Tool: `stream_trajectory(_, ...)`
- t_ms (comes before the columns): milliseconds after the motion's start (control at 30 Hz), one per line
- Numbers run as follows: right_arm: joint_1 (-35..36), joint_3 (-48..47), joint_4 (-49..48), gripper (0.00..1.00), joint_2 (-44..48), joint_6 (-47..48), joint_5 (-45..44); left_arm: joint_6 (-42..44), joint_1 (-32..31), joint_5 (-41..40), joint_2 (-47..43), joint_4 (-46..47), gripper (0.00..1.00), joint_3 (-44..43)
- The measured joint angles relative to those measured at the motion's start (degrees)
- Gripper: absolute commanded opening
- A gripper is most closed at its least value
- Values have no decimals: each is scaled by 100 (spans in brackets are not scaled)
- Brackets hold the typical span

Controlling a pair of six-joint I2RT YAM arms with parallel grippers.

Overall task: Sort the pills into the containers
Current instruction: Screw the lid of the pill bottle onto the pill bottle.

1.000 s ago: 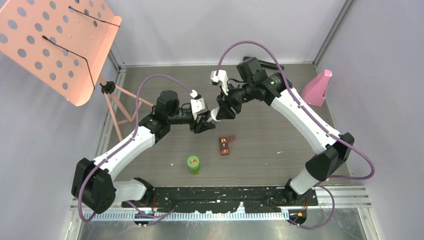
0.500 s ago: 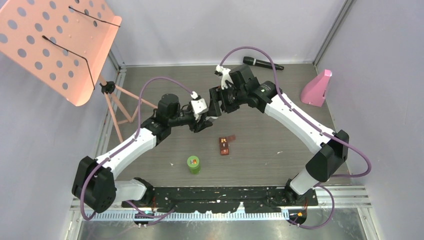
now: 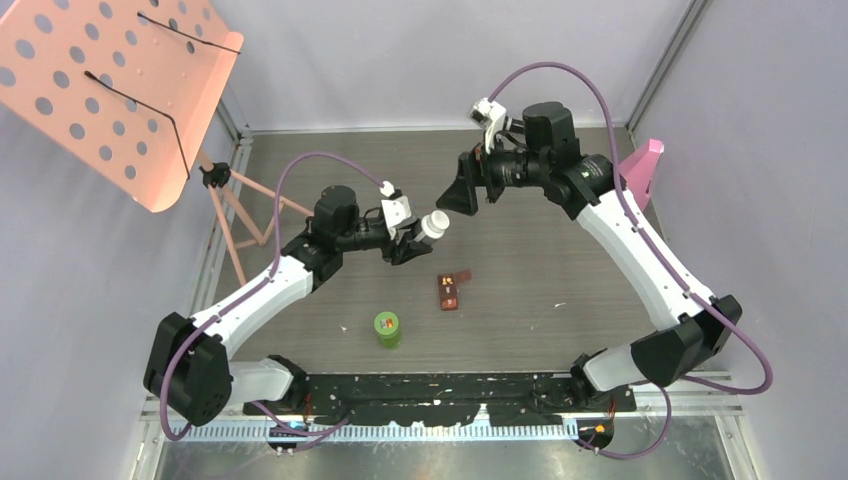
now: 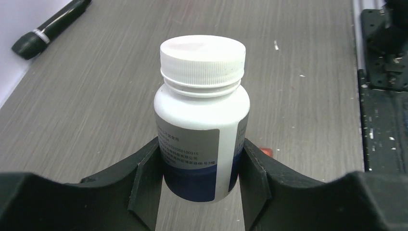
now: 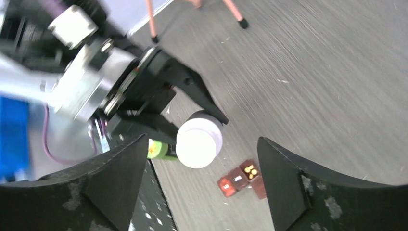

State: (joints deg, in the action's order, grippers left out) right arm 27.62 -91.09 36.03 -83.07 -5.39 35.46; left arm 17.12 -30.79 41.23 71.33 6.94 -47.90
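Left gripper [image 3: 408, 245] clamped on capped white bottle [image 4: 202, 110] at its body; right gripper [image 3: 452, 193] hung near, not touching it, jaws spread wide, empty.

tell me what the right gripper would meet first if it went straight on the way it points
Most likely the white bottle, cap first, held in the left gripper; depth is unclear.

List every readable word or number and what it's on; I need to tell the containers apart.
On the white bottle label: lines of small print, too blurred to read.
On the case lids: small marks, too blurred to read.
On the green bottle: orange label, too small to read.
No other text shows.
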Motion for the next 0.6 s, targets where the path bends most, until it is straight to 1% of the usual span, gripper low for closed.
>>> stream_trajectory(33, 15, 0, 39, 88, 59, 203, 190, -20, 0, 92, 2, -31, 0, -15)
stream_trajectory(133, 85, -44, 345, 92, 170, 1294, 660, -55, 0, 437, 20, -157, 0, -157)
stream_trajectory(200, 127, -142, 717, 94, 157, 2039, 861, -68, 0, 706, 68, -254, 0, -310)
stream_trajectory(267, 127, -273, 1088, 95, 96, 2575, 966, -66, -2, 951, 162, -426, 0, -542)
stream_trajectory(367, 140, -387, 1471, 93, 15, 3154, 1036, -50, -2, 1174, 240, -564, 0, -767)
stream_trajectory(500, 192, -385, 1652, 80, -28, 3495, 1051, -50, -2, 1329, 249, -680, 0, -791)
stream_trajectory(533, 210, -382, 1650, 73, -39, 3534, 1054, -52, -2, 1355, 258, -704, 0, -791)
stream_trajectory(600, 245, -380, 1633, 66, -72, 3585, 1058, -52, -2, 1397, 262, -754, 0, -791)
